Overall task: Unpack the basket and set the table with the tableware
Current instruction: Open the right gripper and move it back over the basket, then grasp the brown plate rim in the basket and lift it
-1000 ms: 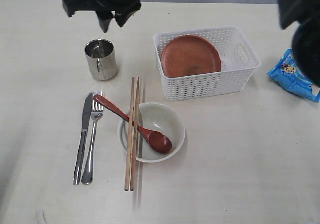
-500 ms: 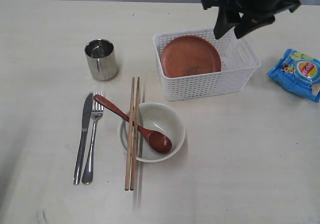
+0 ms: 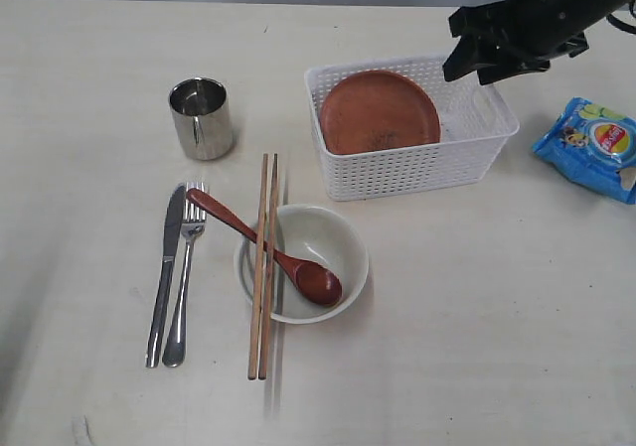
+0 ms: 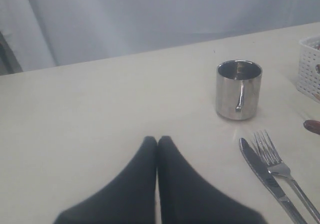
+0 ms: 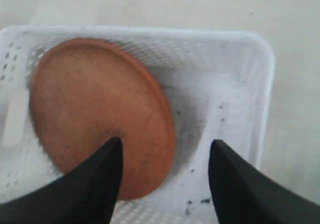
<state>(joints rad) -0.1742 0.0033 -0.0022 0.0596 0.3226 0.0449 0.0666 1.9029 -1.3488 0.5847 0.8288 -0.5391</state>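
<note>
Ext high, downward; L wrist low, facing cup (image 4: pixel 239 89); R wrist over basket (image 5: pixel 235 74); ext shares both.

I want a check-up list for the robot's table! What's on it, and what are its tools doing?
Surface: table pale, dry, no spills.
Job's things: plate tilted inside the basket; cup upright; knife and fork side by side; spoon head in the bowl; chopsticks across the bowl's rim.
Clutter: chip bag beside the basket.
Grippers: left tool shut, empty; right tool open over the plate, holding nothing.
Cables: nothing seen.
Surroundings: grey backdrop behind the table.
</note>
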